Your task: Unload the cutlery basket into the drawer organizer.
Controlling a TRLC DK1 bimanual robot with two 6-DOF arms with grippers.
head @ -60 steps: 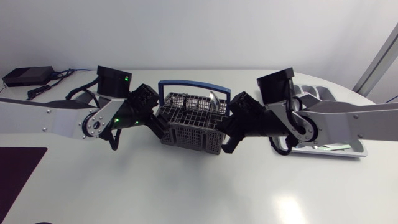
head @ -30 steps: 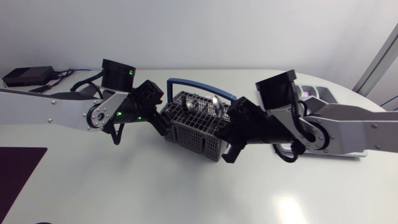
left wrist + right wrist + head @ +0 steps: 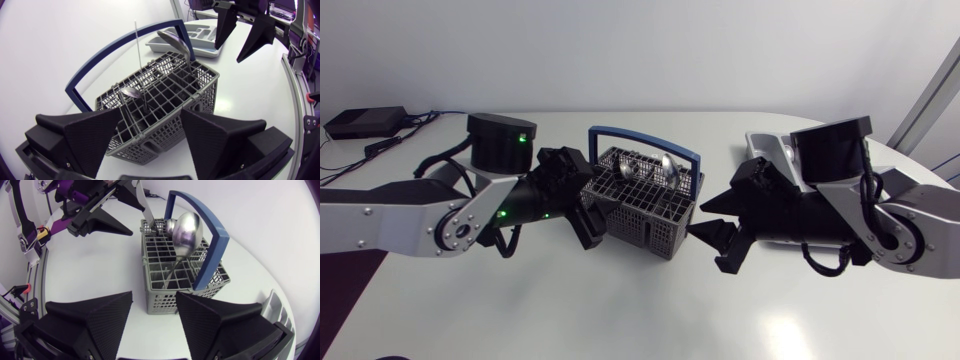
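The grey wire cutlery basket (image 3: 645, 205) with a blue handle (image 3: 650, 135) stands mid-table. Spoons (image 3: 663, 168) stick up from it; the right wrist view shows a large spoon (image 3: 186, 230), the left wrist view another spoon (image 3: 131, 92). My left gripper (image 3: 590, 215) is open, with the basket's (image 3: 165, 95) near end between its fingers (image 3: 95, 135). Whether they touch it I cannot tell. My right gripper (image 3: 715, 235) is open, a short gap off the basket's (image 3: 170, 275) right end. The grey drawer organizer (image 3: 765, 150) lies behind the right arm, and also shows beyond the basket as a tray (image 3: 200, 37).
A black box (image 3: 365, 122) with cables sits at the table's far left corner. A dark mat (image 3: 350, 270) lies at the left edge. Bare white tabletop (image 3: 640, 310) stretches in front of the basket and both arms.
My right gripper has opened and drawn back to the right, off the basket. The basket has turned and shifted slightly right. My left arm has swung forward, staying at the basket's left end.
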